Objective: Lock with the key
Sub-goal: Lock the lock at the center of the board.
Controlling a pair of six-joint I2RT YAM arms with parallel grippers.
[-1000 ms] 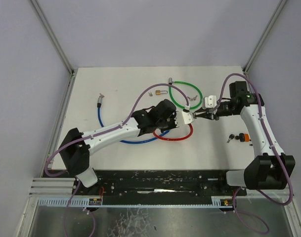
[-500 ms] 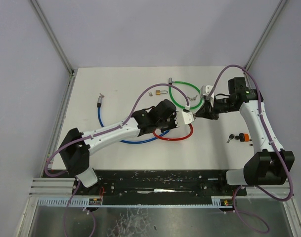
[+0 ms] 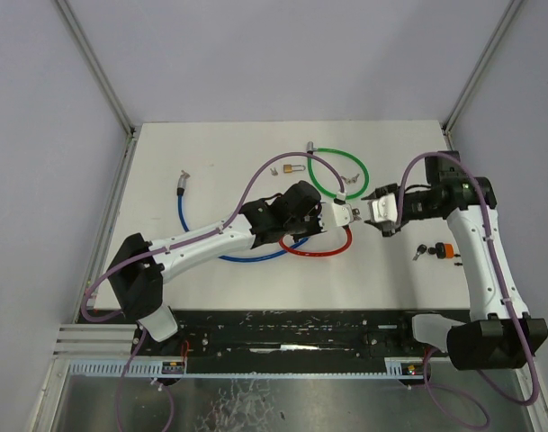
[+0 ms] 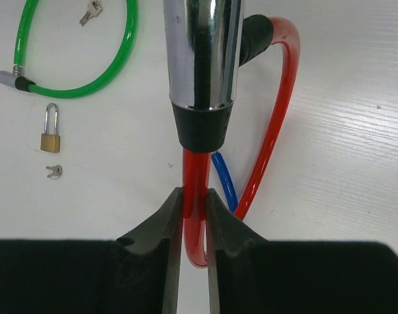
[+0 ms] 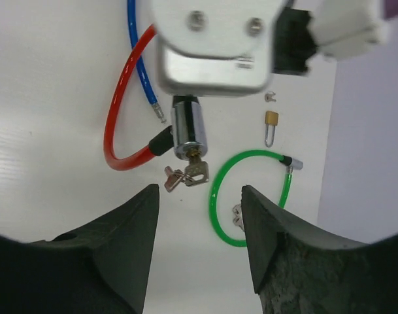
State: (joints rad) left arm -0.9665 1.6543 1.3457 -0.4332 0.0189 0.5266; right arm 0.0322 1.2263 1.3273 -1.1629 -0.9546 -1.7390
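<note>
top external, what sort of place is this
Probably a robot test cell: white table walled by plain panels, left arm and right arm bolted at its edge, padlock and green cable lock laid out.

We look down on the whole table [image 3: 390, 279] from high at the near edge; both wrist cameras sit close, viewing the red cable lock [image 4: 202, 52] from opposite ends.

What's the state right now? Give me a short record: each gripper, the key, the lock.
left gripper: shut on the red cable lock, just below its chrome cylinder
key: seated in the cylinder's end, spare key hanging beside it
right gripper: open, holding nothing, facing the key but apart from it
nearby: green cable lock, brass padlock
</note>
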